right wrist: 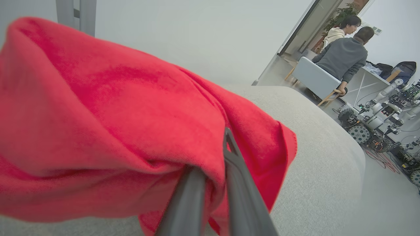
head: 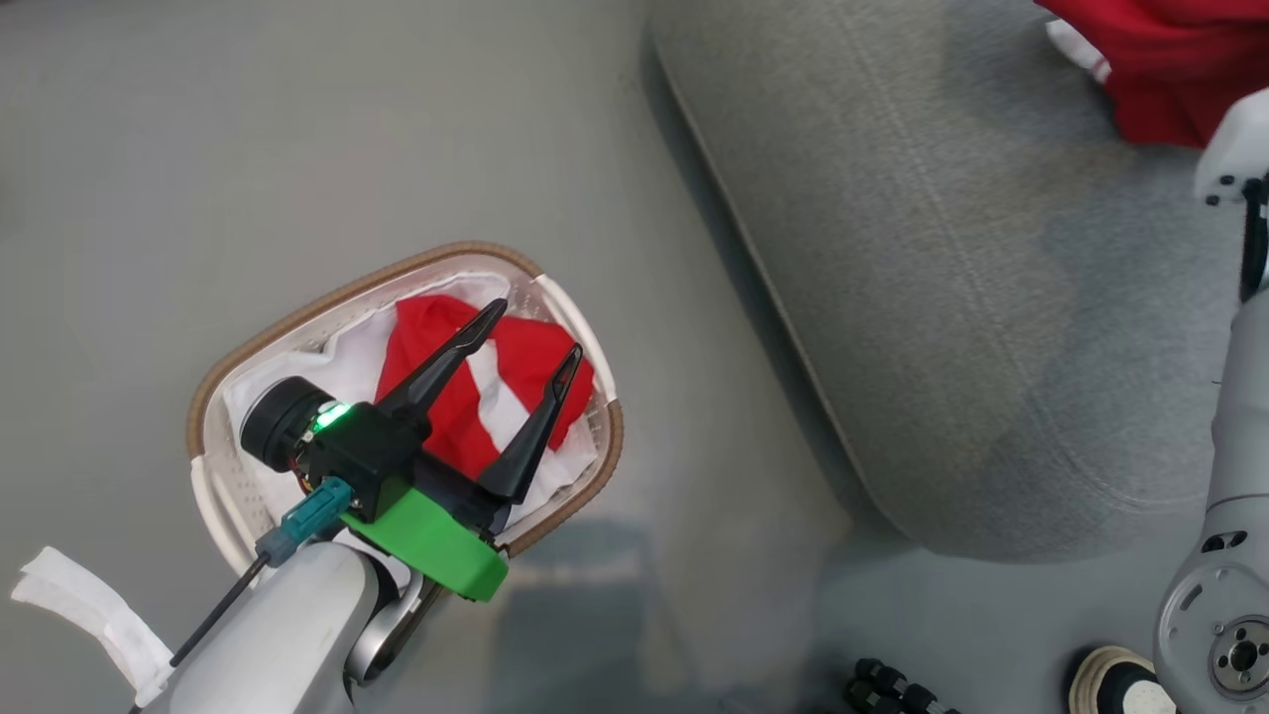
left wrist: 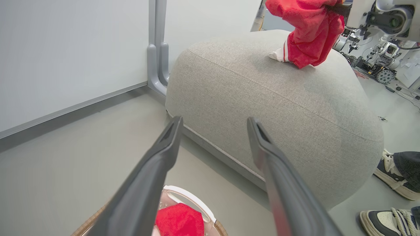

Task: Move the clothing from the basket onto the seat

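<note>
The basket (head: 466, 246) is set on the floor (head: 297, 129), to the left of the seat (head: 942, 297) and apart from it. One garment (head: 416, 327) is laid inside it, on a liner (head: 347, 365). The left gripper (head: 536, 327) is held above the basket. The other garment (left wrist: 308, 36) is hung over the seat's far right end, its lower edge touching the top.

The left gripper (head: 537, 327) stands wide open, its two dark fingers splayed far apart. It sits on a wrist with a green collar (head: 436, 540), at the end of a pale forearm (head: 288, 635) that rises from the lower left of the head view. The right gripper (right wrist: 211, 154) is closed, its fingers nearly parallel, with red cloth (right wrist: 115, 114) pinched between the jaws and draped over one tip; the pale right arm (head: 1239, 426) runs up the right edge of the head view.
</note>
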